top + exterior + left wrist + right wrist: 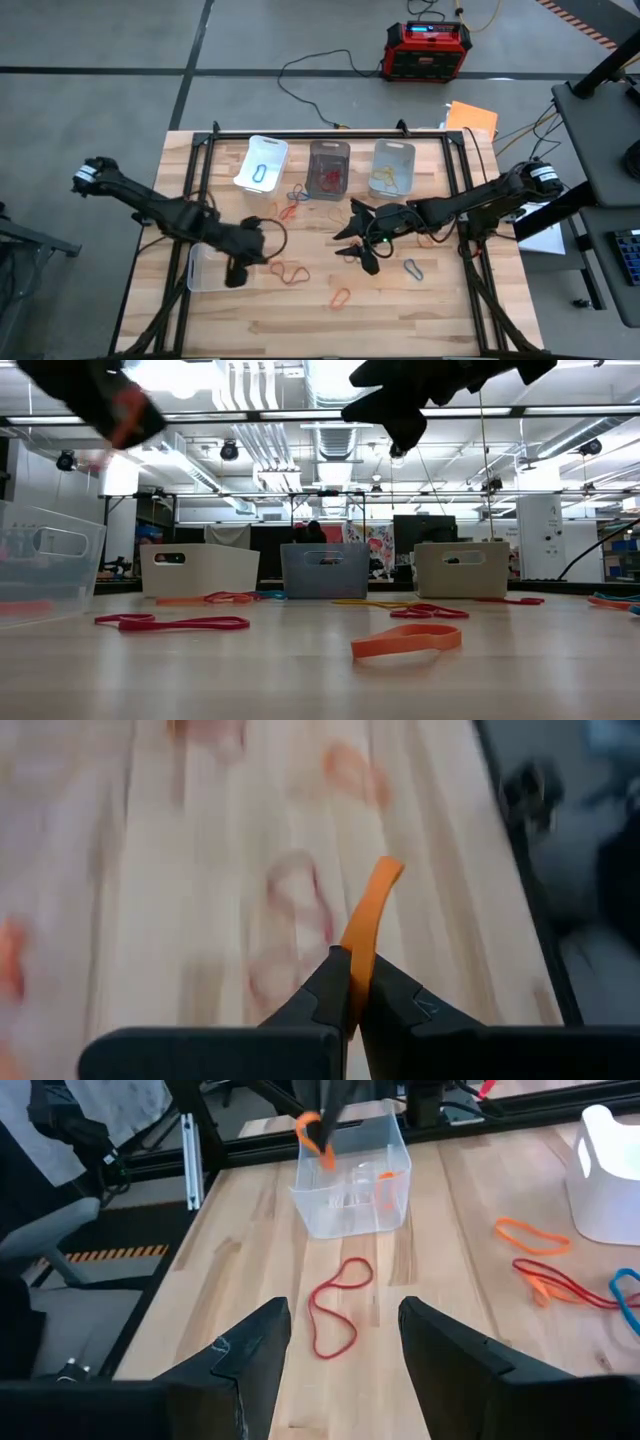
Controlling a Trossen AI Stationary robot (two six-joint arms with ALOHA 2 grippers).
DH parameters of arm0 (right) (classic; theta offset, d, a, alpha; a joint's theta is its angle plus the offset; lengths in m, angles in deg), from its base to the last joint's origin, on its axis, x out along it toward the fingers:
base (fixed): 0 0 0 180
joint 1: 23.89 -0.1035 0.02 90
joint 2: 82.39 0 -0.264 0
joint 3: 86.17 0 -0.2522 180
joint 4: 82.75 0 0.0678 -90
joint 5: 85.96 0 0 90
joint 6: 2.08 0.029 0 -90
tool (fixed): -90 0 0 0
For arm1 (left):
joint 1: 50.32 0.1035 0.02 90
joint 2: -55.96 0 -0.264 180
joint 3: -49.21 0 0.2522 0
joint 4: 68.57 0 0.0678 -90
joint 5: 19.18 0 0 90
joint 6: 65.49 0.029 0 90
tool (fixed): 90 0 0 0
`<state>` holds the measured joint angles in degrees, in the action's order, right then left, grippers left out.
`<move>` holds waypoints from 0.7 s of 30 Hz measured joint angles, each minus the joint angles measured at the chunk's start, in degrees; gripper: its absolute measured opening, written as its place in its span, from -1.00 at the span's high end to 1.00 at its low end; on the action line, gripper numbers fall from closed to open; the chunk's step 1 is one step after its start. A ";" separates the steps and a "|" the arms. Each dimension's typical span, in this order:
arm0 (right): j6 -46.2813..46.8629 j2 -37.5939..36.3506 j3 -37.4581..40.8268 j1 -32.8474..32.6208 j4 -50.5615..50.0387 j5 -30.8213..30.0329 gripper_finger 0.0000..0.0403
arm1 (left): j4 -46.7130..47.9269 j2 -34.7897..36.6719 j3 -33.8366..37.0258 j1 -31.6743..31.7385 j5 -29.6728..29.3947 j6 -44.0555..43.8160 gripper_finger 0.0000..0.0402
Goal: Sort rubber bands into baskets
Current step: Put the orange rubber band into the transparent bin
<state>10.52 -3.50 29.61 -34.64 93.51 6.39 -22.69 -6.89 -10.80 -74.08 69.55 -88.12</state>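
Observation:
My left gripper [237, 276] hangs shut on an orange rubber band [372, 905] above the clear basket [205, 268] at the table's near left; the right wrist view shows band [310, 1135] and basket [350, 1180]. My right gripper [345, 1350] stands open above mid-table [360, 238], over a red band [335, 1315] that lies flat on the wood. The white [262, 162], smoky [329, 168] and clear [393, 166] baskets stand in a row at the far edge, each with bands inside. My left gripper pinches the orange band [358, 955] between its two fingertips, fingers slanting down. A short strip of the band sticks out past the tips, and a loop [306, 1130] hangs by them. The band is lifted clear, over the clear basket's rim.
Loose bands lie on the wood: red [290, 272], orange [342, 297], a red and orange cluster [290, 210], a blue one [413, 268]. Black frame rails [200, 170] run along the table's sides. A red-and-black box [425, 50] sits on the floor beyond.

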 joint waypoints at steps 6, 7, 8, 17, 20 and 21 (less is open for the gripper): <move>0.07 0.39 0.01 0.29 -0.30 -0.86 0.08 | 21.52 -0.63 -6.37 -6.36 -1.43 -14.14 1.00; 0.06 0.55 0.03 0.29 -0.34 -0.92 0.08 | 24.53 -1.04 -6.92 -7.45 -1.38 -15.65 1.00; 0.09 0.72 0.04 0.29 -0.32 -0.94 0.08 | 27.31 -1.42 -7.19 -8.52 -1.20 -16.70 1.00; 0.22 0.74 0.07 0.29 -0.78 -0.94 0.07 | 33.54 -3.31 -0.78 -12.44 12.33 -23.13 1.00; 0.22 0.74 0.09 0.29 -0.87 -0.94 0.07 | 32.41 -3.57 2.22 -12.44 14.11 -23.82 1.00; 0.22 0.74 0.08 0.29 -0.86 -0.94 0.07 | 32.33 -3.66 2.81 -12.44 14.25 -23.80 1.00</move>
<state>10.74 -2.76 29.69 -34.35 92.65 5.45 9.64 -10.54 -7.99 -86.52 83.79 -111.92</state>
